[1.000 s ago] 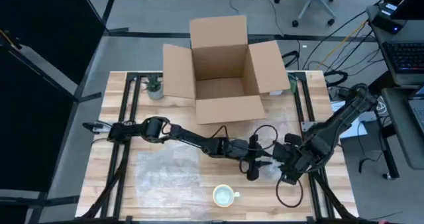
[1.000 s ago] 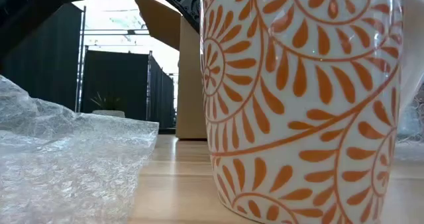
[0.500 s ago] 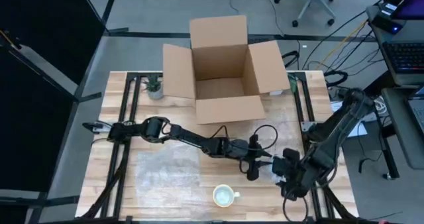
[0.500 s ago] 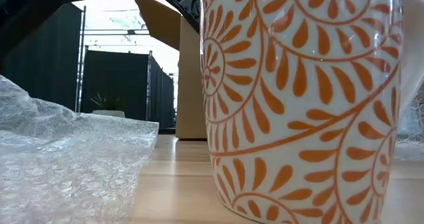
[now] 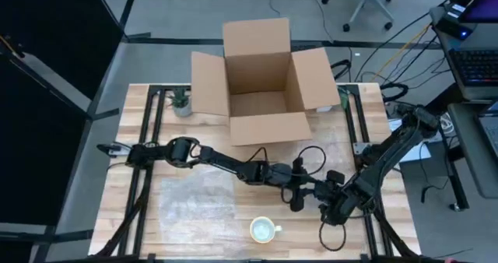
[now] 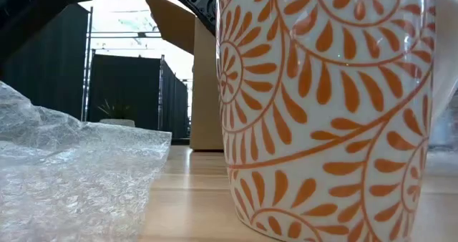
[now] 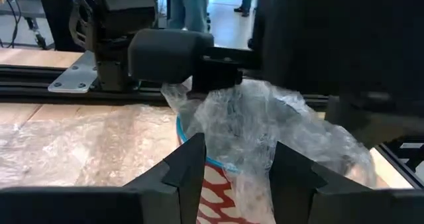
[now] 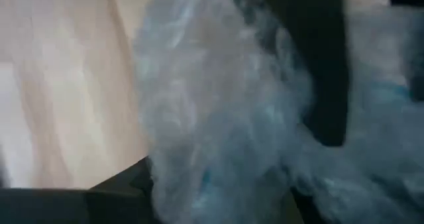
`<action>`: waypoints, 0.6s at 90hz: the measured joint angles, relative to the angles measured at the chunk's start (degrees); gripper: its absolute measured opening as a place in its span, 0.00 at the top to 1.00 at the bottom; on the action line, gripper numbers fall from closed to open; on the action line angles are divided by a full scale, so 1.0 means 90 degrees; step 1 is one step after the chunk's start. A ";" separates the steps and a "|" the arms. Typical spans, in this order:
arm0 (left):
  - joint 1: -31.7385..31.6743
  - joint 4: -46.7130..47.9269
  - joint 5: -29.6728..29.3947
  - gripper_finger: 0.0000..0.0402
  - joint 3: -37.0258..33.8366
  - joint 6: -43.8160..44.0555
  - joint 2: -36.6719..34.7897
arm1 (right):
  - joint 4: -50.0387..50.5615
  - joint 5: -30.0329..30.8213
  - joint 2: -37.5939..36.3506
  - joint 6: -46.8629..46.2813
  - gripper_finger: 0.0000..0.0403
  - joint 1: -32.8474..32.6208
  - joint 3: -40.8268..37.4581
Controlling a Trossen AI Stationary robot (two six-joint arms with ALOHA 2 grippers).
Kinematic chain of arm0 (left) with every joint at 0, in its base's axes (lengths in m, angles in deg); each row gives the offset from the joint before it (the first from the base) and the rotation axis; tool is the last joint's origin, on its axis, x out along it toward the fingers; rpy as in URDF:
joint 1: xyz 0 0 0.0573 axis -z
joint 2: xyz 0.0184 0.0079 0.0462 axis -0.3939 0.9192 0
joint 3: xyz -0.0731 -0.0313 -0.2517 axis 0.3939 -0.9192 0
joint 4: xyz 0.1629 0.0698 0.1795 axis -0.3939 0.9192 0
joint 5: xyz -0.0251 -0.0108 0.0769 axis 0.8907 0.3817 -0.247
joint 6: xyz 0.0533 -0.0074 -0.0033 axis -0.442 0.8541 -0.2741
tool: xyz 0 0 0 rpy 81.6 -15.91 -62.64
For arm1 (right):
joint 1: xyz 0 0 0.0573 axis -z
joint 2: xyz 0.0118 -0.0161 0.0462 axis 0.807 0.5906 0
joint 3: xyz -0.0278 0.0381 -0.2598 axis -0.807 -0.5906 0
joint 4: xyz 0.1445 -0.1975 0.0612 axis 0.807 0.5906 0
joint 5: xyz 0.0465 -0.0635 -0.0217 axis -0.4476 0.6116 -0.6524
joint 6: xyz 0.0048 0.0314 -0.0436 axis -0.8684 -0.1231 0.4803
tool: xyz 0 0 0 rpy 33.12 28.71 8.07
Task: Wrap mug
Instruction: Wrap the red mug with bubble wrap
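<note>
A mug with a blue rim and red lattice (image 7: 213,189), partly covered in clear bubble wrap (image 7: 278,128), sits between my two grippers right of the table's middle (image 5: 313,194). My left gripper (image 5: 299,194) is shut on it from the left. From the right, my right gripper (image 5: 327,204) meets the wrap. A second mug, white with orange swirls (image 5: 264,229), stands upright on its base near the front edge and fills the low view (image 6: 329,113). A flat sheet of bubble wrap (image 5: 198,201) lies on the table to its left. My left gripper has only the wrap-covered side of the mug between its two fingers (image 7: 189,171), below the blue rim (image 7: 185,136). The fingers come level from the table's left. Whether the mug rests on the table is hidden. My right gripper has loose bubble wrap (image 8: 218,111) between its fingers, at the mug's side away from my left gripper. It comes from the right. The exact place of contact is hidden by the wrap itself.
An open cardboard box (image 5: 261,84) stands at the far middle of the table, with a small potted plant (image 5: 181,101) to its left. Black rails (image 5: 152,138) run along both sides. Cables loop near the right arm.
My right gripper has swung toward the table's near edge and then left, closer to my left gripper and the wrapped mug, turning about its wrist as it went.
</note>
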 joint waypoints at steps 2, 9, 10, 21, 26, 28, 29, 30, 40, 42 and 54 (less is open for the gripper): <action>0.0000 -0.0007 -0.0004 0.68 0.0000 0.0002 0.0000 | 0.0023 -0.0026 0.0000 0.0018 0.44 0.0023 0.0000; -0.0005 -0.0007 -0.0010 0.68 0.0000 0.0005 0.0000 | 0.0224 -0.0119 -0.0027 0.0131 0.44 0.0059 0.0083; -0.0005 -0.0003 -0.0009 0.68 -0.0001 0.0004 0.0000 | 0.0260 -0.0137 -0.0036 0.0141 0.44 0.0063 0.0111; 0.0005 0.0036 -0.0007 0.68 -0.0005 -0.0008 0.0000 | 0.0735 -0.0281 -0.0173 0.0286 0.44 0.0099 0.0497; 0.0005 0.0036 -0.0004 0.68 -0.0005 -0.0011 0.0000 | 0.0829 -0.0278 -0.0260 0.0323 0.44 0.0099 0.0727; 0.0005 0.0039 -0.0002 0.68 -0.0005 -0.0012 0.0000 | 0.0880 -0.0278 -0.0282 0.0327 0.44 0.0099 0.0818; 0.0005 0.0040 -0.0002 0.68 -0.0005 -0.0012 0.0000 | 0.0919 -0.0275 -0.0289 0.0328 0.44 0.0099 0.0858; 0.0005 0.0041 -0.0002 0.68 -0.0005 -0.0012 0.0000 | 0.0956 -0.0273 -0.0293 0.0332 0.44 0.0099 0.0896; 0.0005 0.0038 0.0022 0.68 -0.0005 -0.0013 0.0000 | 0.1350 -0.0273 -0.0303 0.0379 0.44 0.0091 0.1305; 0.0005 0.0039 0.0024 0.68 -0.0005 -0.0012 0.0000 | 0.1444 -0.0286 -0.0306 0.0401 0.44 0.0091 0.1395; 0.0005 0.0032 0.0022 0.68 -0.0005 -0.0015 0.0000 | 0.1983 -0.0584 -0.0323 0.0569 0.44 0.0091 0.1853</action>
